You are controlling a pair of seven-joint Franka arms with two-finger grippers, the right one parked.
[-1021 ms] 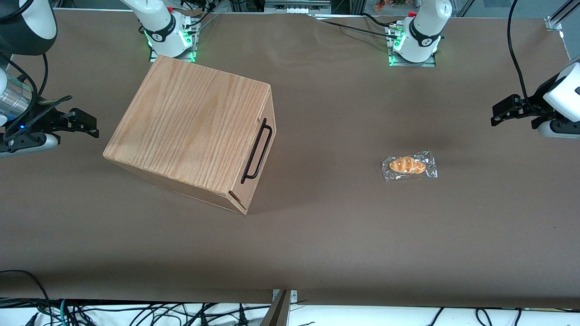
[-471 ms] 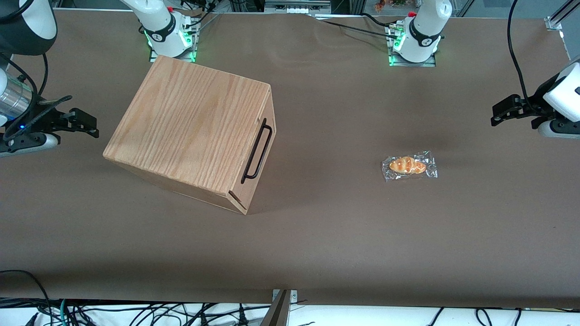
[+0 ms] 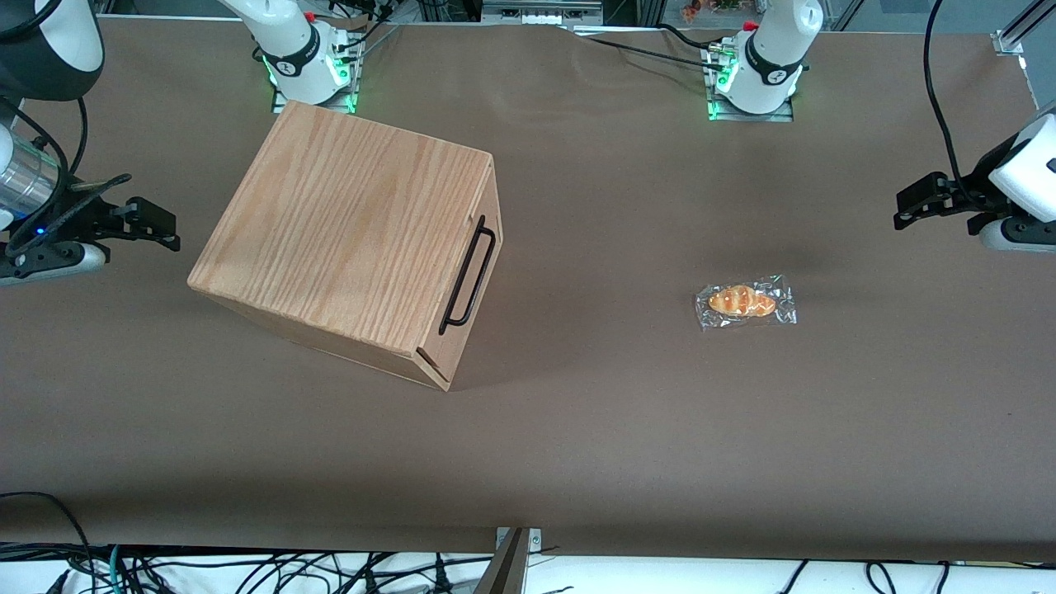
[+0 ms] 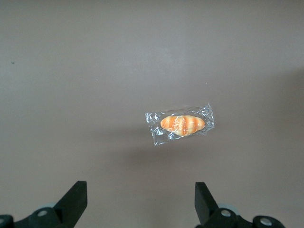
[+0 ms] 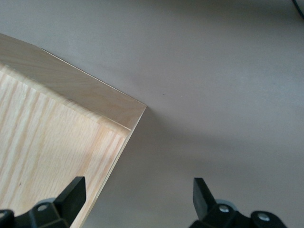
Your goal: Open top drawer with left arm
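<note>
The big oak-grain box [image 3: 346, 231] stands on the brown table toward the parked arm's end. Its top drawer [image 3: 488, 202] is closed flush, with the thin black bar handle [image 3: 468, 272] on its front facing the working arm's end. My left arm's gripper [image 3: 905, 214] hangs above the table at the working arm's end, well away from the handle. In the left wrist view the gripper [image 4: 141, 194] is open, with nothing but bare table between its fingertips [image 4: 76, 192]. The drawer does not show in that view.
A wrapped bread roll [image 3: 745, 302] lies on the table between the box and my gripper; it shows as the bread roll [image 4: 181, 124] under the wrist camera. Both arm bases [image 3: 755, 74] stand at the table's edge farthest from the front camera.
</note>
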